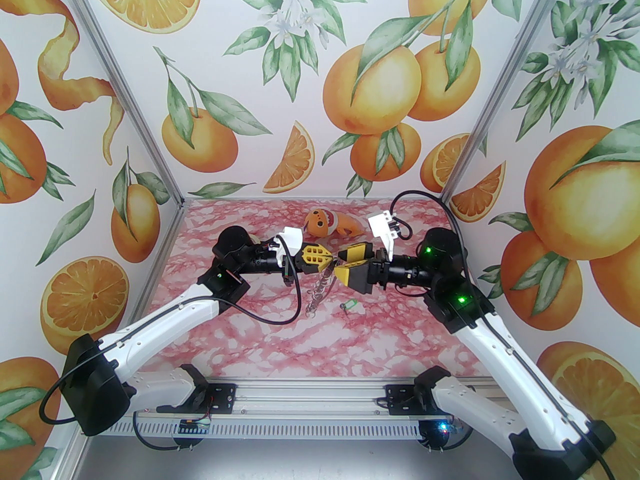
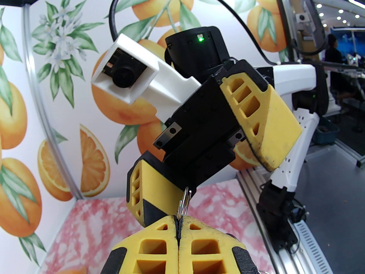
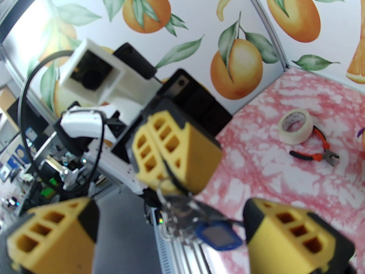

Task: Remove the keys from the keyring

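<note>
My left gripper (image 1: 327,261) is shut on a thin metal ring (image 2: 184,201) of the keyring (image 1: 318,290), which hangs below it over the table. In the right wrist view the keyring (image 3: 174,213) is blurred, and the blue key (image 3: 218,235) with a white label dangles from it. My right gripper (image 1: 341,263) faces the left one tip to tip, jaws open. Its yellow fingers (image 3: 296,233) stand on either side of the blue key without touching it. The green key (image 1: 348,306) lies loose on the table, below and right of the grippers.
An orange plush toy (image 1: 327,223) lies behind the grippers near the back wall. A roll of beige tape (image 3: 295,126) and red-handled pliers (image 3: 316,153) rest on the pink marbled table (image 1: 280,348). Printed walls close the sides and back.
</note>
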`<action>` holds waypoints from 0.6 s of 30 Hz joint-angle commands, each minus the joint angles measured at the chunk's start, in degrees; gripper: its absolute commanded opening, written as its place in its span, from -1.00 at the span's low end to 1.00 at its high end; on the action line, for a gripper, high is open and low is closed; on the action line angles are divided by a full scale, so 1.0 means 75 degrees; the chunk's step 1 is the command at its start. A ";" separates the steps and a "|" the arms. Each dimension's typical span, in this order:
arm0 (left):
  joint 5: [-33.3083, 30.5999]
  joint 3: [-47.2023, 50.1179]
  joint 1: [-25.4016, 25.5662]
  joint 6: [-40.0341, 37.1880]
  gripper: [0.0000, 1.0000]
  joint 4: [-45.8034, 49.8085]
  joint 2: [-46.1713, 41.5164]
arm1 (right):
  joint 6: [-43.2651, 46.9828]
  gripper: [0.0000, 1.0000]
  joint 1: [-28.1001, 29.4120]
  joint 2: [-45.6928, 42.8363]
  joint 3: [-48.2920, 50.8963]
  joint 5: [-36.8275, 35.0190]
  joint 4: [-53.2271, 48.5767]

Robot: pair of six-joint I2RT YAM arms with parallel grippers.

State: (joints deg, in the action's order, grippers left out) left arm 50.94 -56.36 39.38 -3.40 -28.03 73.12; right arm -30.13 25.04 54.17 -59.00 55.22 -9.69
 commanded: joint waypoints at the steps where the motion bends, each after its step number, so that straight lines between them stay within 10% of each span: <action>1: -0.0133 -0.0331 -0.0050 -0.0062 -1.00 -0.0001 -0.0093 | 0.0057 0.65 -0.0039 0.0181 -0.0357 0.0357 -0.0222; 18: -0.0360 -0.0291 -0.0048 -0.0180 -1.00 0.0112 -0.0264 | 0.1073 0.64 -0.0057 -0.0029 -0.0505 0.0017 -0.1282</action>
State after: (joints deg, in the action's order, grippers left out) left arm 49.30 -56.36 39.38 -3.81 -27.20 73.01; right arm -24.32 24.82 55.37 -62.15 55.53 -16.69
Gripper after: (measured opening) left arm 0.044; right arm 0.813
